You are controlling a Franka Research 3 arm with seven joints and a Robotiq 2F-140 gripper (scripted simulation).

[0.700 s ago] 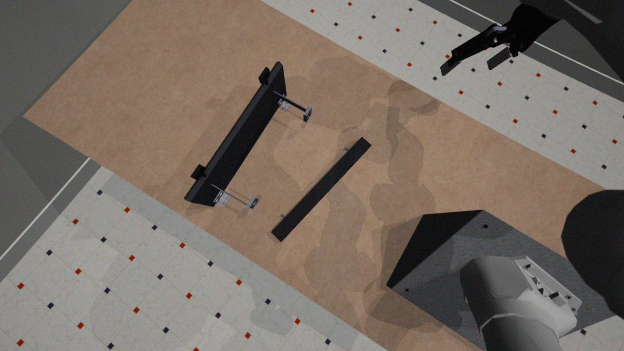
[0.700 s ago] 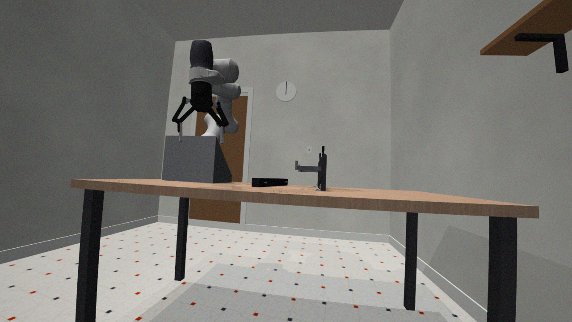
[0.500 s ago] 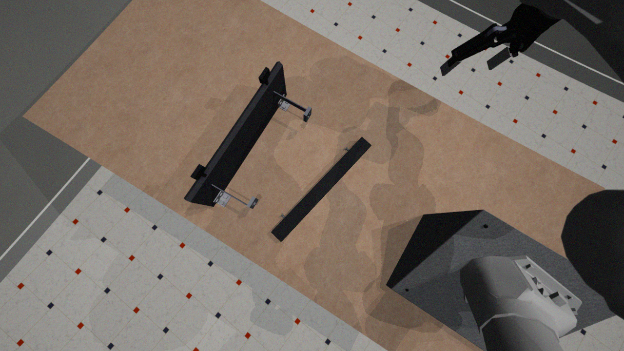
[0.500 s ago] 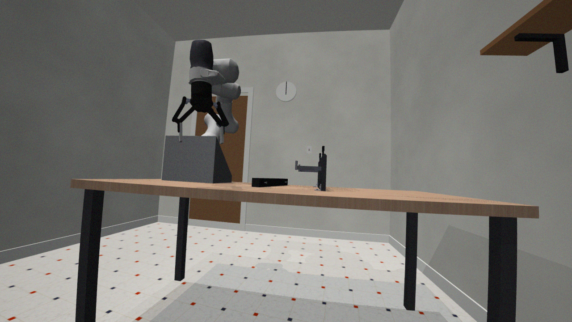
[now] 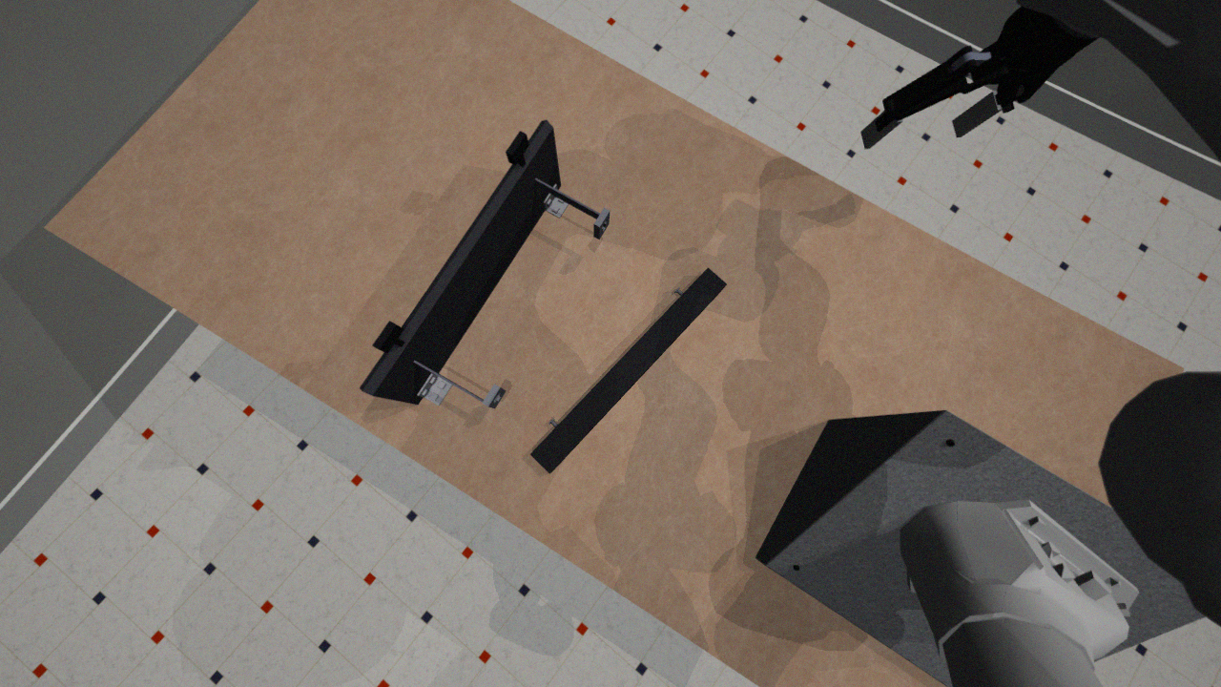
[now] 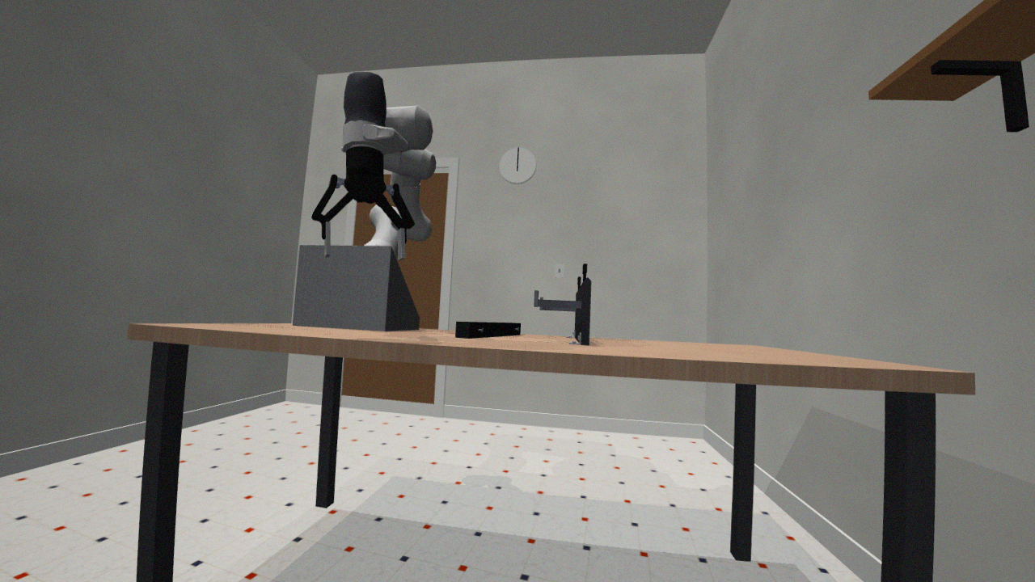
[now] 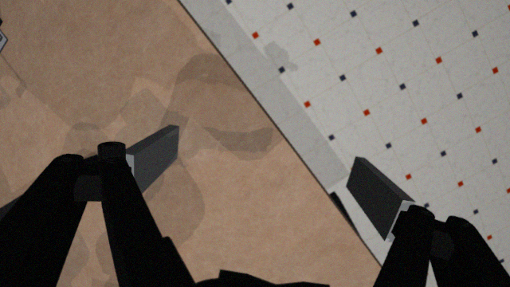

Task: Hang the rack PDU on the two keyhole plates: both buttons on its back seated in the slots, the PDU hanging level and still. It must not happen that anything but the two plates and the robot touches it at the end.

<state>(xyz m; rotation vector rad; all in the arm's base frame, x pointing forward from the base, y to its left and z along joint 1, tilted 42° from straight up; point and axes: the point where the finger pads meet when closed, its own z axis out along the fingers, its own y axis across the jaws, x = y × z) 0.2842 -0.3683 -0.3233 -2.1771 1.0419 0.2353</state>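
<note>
The rack PDU [image 5: 627, 368] is a long black bar lying flat on the wooden table; it also shows in the side view [image 6: 487, 329]. Beside it and parallel stands a black upright panel [image 5: 465, 269], also in the side view [image 6: 582, 304]. Two thin arms stick out of the panel toward the PDU, with small grey plates at their ends [image 5: 602, 220] [image 5: 493, 397]. My gripper [image 5: 926, 123] is open and empty. It hangs high above the table's edge near the robot base [image 6: 361, 246], far from the PDU. The wrist view shows both fingers spread [image 7: 263, 175] over the table edge and floor.
The grey robot base block [image 5: 896, 495] stands on the table near the PDU's end, also in the side view [image 6: 352, 289]. A wooden wall shelf [image 6: 962, 50] hangs high on the right. Tiled floor lies beyond both long table edges.
</note>
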